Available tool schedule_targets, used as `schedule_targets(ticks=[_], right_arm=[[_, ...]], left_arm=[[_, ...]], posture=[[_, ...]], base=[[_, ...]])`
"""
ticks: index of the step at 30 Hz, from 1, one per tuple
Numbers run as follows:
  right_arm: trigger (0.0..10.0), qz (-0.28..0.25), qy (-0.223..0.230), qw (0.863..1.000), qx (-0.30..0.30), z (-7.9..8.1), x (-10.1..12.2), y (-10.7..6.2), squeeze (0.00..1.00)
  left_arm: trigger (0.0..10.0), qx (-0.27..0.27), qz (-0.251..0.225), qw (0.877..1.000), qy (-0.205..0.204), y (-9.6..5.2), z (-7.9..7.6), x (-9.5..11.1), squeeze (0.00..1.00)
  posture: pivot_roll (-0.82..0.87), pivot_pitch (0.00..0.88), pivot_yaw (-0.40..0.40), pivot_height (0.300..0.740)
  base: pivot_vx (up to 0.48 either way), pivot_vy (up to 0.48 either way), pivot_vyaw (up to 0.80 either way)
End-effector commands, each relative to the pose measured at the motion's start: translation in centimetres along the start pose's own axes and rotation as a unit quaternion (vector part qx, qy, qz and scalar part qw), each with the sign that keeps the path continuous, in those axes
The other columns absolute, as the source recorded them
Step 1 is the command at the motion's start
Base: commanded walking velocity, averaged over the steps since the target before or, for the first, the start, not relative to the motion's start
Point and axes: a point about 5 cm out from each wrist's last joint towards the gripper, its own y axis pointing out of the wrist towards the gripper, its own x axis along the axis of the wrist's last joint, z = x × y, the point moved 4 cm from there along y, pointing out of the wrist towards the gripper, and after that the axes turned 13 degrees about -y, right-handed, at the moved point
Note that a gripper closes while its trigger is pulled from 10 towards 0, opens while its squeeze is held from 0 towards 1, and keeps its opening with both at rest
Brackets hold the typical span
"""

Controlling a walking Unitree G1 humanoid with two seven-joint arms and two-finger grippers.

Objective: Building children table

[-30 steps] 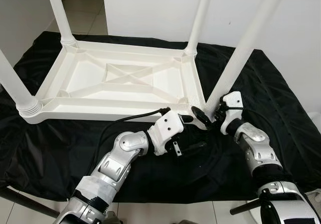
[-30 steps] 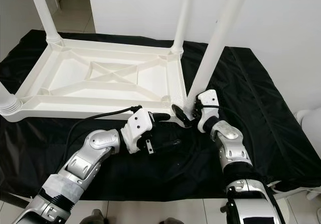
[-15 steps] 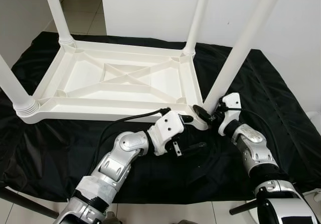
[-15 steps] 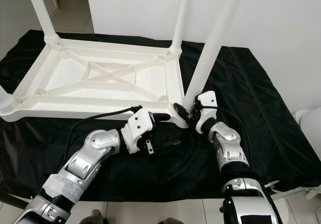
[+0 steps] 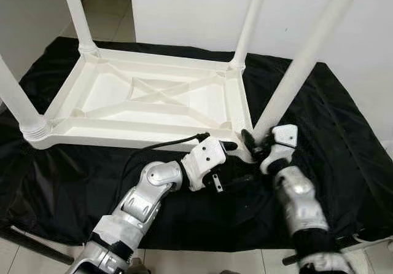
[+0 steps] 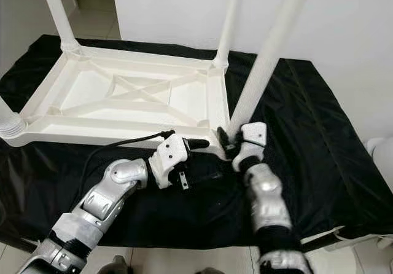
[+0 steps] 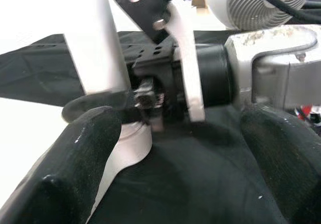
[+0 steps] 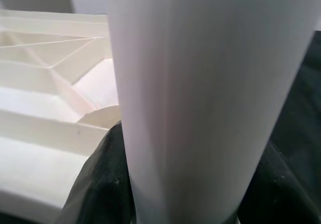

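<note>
A white plastic children's table [image 5: 123,134] lies upside down on a black cloth, with its legs pointing up. My right gripper [image 5: 253,141] is at the foot of the near right leg [image 5: 302,71], where the leg meets the table's corner. In the right wrist view the leg [image 8: 200,93] stands between the two black fingers [image 8: 98,184], which press on both its sides. My left gripper [image 5: 236,162] is open just left of that corner, one finger by the rim and one held above the cloth. Its wide-apart fingers [image 7: 75,179] frame the leg's foot [image 7: 95,48].
The black cloth [image 5: 344,157] covers a low platform whose edges drop off at the front and right. The other legs [image 5: 249,22] rise at the far corners and at the near left [image 5: 18,105]. A white wall is behind, with tiled floor at the far left.
My right forearm has swung in and now runs straight below the leg, with the gripper tighter against the leg's foot. The left arm has held still. The camera shifted a little.
</note>
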Motion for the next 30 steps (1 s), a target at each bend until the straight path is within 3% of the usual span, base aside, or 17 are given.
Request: schedule_targets(ticks=[1, 4, 5, 6, 10, 11, 18, 19, 21, 22, 28, 29, 30], right_arm=[[10.0, 0.060, -0.016, 0.996, -0.059, -1.7, -2.4, -1.0, 0.00], [10.0, 0.083, -0.029, 0.986, -0.143, -2.0, -3.0, -2.0, 0.00], [10.0, 0.083, -0.029, 0.986, -0.143, -2.0, -3.0, -2.0, 0.00], [10.0, 0.095, -0.037, 0.974, -0.203, -2.1, -3.1, -2.7, 0.00], [10.0, 0.099, -0.029, 0.969, -0.225, -2.1, -3.1, -3.0, 0.00], [10.0, 0.100, -0.030, 0.971, -0.216, -1.3, -2.6, -2.8, 0.00], [10.0, 0.095, -0.018, 0.974, -0.205, -1.1, -2.3, -3.1, 0.00], [10.0, 0.093, -0.013, 0.975, -0.201, -1.2, -2.4, -3.3, 0.62], [10.0, 0.093, -0.013, 0.975, -0.201, -1.2, -2.4, -3.3, 0.62], [10.0, 0.082, -0.006, 0.977, -0.195, -1.4, -2.2, -3.4, 1.00], [10.0, 0.046, -0.003, 0.987, -0.152, -2.6, -1.5, -3.9, 1.00], [10.0, 0.038, -0.006, 0.992, -0.121, -2.9, -1.6, -4.1, 0.00], [10.0, 0.038, -0.006, 0.992, -0.121, -2.9, -1.6, -4.1, 0.00]], left_arm=[[10.0, -0.008, 0.004, 1.000, 0.002, 0.1, -0.4, -0.1, 0.00], [10.0, -0.008, 0.003, 1.000, 0.002, 0.1, -0.4, -0.2, 0.00], [10.0, -0.008, 0.003, 1.000, 0.002, 0.1, -0.4, -0.2, 0.00], [10.0, -0.008, 0.003, 1.000, 0.002, 0.0, -0.4, -0.2, 0.00], [10.0, -0.007, 0.003, 1.000, 0.002, 0.0, -0.4, -0.1, 0.00], [10.0, -0.007, 0.003, 1.000, 0.002, 0.0, -0.3, -0.2, 0.00], [10.0, -0.009, 0.005, 1.000, 0.004, -0.1, -0.4, -0.2, 0.00], [10.0, -0.010, 0.006, 1.000, 0.004, -0.1, -0.4, -0.2, 0.00], [10.0, -0.010, 0.006, 1.000, 0.004, -0.1, -0.4, -0.2, 0.00], [10.0, -0.008, 0.005, 1.000, 0.004, -0.1, -0.3, -0.2, 0.00], [10.0, -0.003, 0.004, 1.000, 0.004, -0.2, -0.2, -0.2, 0.00], [10.0, -0.002, 0.003, 1.000, 0.004, -0.2, -0.2, -0.2, 0.00], [10.0, -0.002, 0.003, 1.000, 0.004, -0.2, -0.2, -0.2, 0.00]], posture=[[0.04, 0.000, -0.075, 0.740], [0.05, 0.000, -0.076, 0.740], [0.05, 0.000, -0.076, 0.740], [0.05, 0.000, -0.076, 0.740], [0.05, 0.000, -0.076, 0.740], [0.05, 0.000, -0.072, 0.740], [0.05, 0.000, -0.071, 0.740], [0.05, 0.000, -0.072, 0.740], [0.05, 0.000, -0.072, 0.740], [0.05, 0.000, -0.074, 0.740], [0.04, 0.000, -0.077, 0.740], [0.04, 0.000, -0.078, 0.740], [0.04, 0.000, -0.078, 0.740]], base=[[0.000, 0.000, 0.00], [0.000, 0.000, 0.00], [0.000, 0.000, 0.00], [0.000, 0.000, 0.00], [0.000, 0.000, 0.00], [0.000, 0.000, 0.00], [0.000, 0.000, 0.00], [0.000, 0.000, 0.00], [0.000, 0.000, 0.00], [0.000, 0.000, 0.00], [0.000, 0.000, 0.00], [0.000, 0.000, 0.00], [0.000, 0.000, 0.00]])
